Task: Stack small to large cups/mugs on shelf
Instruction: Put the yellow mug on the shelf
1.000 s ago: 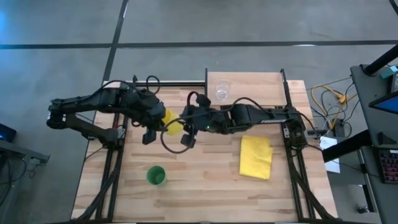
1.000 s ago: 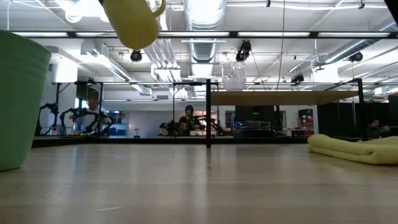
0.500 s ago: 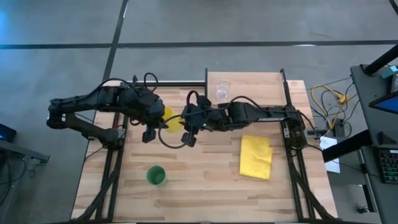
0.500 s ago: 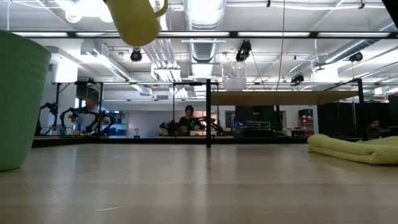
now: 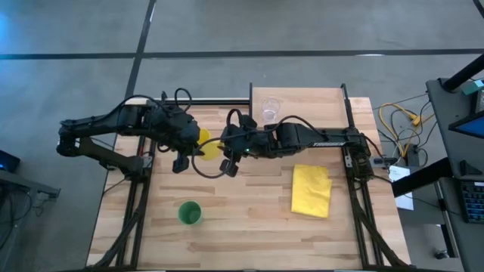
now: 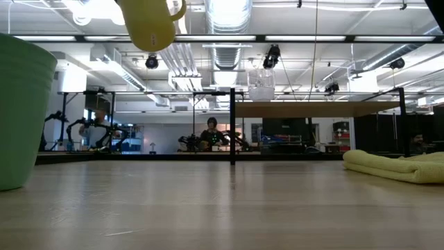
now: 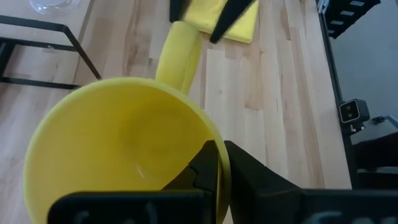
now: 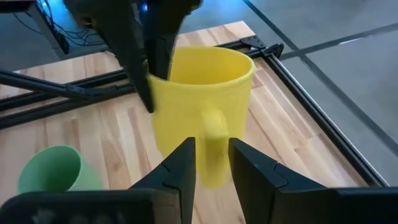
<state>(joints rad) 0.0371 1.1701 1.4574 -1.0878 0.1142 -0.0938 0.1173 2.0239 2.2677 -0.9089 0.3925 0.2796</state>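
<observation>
Change: the yellow mug point(image 5: 209, 145) had barely shifted since a second before, nudging slightly toward the shelf point(image 5: 302, 98).
Mug: held above the table, upright, mouth up, handle toward the right arm.
Left gripper point(image 7: 214, 163): clamped on the mug's rim.
Right gripper point(image 8: 211, 163): fingers straddled the handle.
Clear cup point(image 5: 270, 108): on the shelf.
Green cup point(image 5: 189, 213): upright on the table.

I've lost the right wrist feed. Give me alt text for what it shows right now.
The yellow mug hangs upright above the wooden tabletop, its rim pinched by the left claw reaching in from the far side. The right claw sits open with its fingers on either side of the mug's handle. The green cup stands on the table beyond.
</observation>
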